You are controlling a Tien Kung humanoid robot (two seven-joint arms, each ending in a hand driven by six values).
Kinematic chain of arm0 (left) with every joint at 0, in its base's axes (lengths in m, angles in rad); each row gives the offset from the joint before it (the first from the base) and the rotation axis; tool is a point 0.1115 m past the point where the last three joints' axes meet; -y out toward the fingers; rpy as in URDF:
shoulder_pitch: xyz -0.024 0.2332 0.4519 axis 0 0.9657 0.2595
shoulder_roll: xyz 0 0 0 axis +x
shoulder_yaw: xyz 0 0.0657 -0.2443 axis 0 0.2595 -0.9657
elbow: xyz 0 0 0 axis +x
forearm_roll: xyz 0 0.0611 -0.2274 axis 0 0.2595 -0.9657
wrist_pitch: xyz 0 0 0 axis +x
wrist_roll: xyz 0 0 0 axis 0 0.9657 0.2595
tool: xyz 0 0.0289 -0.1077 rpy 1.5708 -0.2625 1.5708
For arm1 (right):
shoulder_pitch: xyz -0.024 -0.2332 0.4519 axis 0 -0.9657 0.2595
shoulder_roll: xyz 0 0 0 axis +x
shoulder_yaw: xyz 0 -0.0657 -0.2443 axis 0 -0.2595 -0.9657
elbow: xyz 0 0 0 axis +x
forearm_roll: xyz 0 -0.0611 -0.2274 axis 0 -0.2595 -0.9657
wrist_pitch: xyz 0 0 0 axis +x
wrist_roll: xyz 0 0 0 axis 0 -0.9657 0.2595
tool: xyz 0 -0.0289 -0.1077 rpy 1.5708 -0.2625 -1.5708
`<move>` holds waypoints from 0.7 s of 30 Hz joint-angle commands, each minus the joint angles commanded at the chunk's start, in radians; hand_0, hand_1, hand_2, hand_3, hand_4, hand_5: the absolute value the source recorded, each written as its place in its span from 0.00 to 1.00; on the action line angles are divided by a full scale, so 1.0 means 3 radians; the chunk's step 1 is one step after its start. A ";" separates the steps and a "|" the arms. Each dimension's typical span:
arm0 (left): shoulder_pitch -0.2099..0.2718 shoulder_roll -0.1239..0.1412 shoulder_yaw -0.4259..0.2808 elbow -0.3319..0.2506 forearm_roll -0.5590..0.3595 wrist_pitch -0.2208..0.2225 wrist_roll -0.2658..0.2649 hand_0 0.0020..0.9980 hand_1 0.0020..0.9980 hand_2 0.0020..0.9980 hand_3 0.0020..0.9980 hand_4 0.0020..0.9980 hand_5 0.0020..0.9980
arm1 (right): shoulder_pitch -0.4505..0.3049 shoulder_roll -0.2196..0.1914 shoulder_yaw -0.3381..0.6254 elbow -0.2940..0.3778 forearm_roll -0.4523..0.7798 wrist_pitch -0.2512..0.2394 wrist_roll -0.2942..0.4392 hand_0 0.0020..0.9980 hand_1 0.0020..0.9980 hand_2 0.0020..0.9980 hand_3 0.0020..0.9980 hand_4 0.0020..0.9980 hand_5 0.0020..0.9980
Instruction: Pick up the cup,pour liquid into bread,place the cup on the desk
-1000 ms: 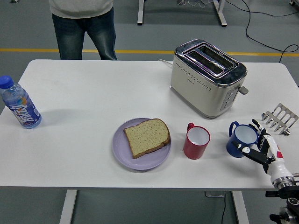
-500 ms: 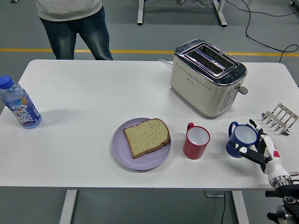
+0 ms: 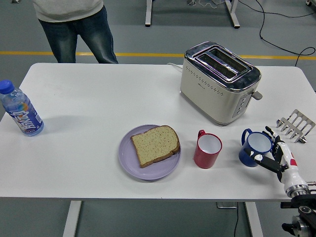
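A blue cup (image 3: pixel 255 147) stands at the table's right front, handle to the left. My right hand (image 3: pixel 271 152) sits just right of it with fingers spread around its side; the cup rests on the table and I cannot tell if they touch. A red cup (image 3: pixel 207 149) stands left of the blue one. A slice of bread (image 3: pixel 155 144) lies on a lilac plate (image 3: pixel 148 174) further left. The left arm is out of view.
A cream toaster (image 3: pixel 219 81) stands behind the cups. A metal toast rack (image 3: pixel 295 125) is at the right edge. A water bottle (image 3: pixel 20 114) stands at the far left. A person (image 3: pixel 74 24) stands at the far left side.
The person has shifted slightly left. My right hand has moved only a little beside the blue cup; the cup stays put.
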 joint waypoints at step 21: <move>0.0009 0.0000 -0.0017 -0.0002 0.0038 0.0004 0.0010 0.70 0.76 0.78 0.61 0.40 1.00 | 0.0102 0.0010 -0.0095 -0.0151 0.0032 0.0011 -0.0030 0.92 0.80 0.87 0.90 1.00 0.16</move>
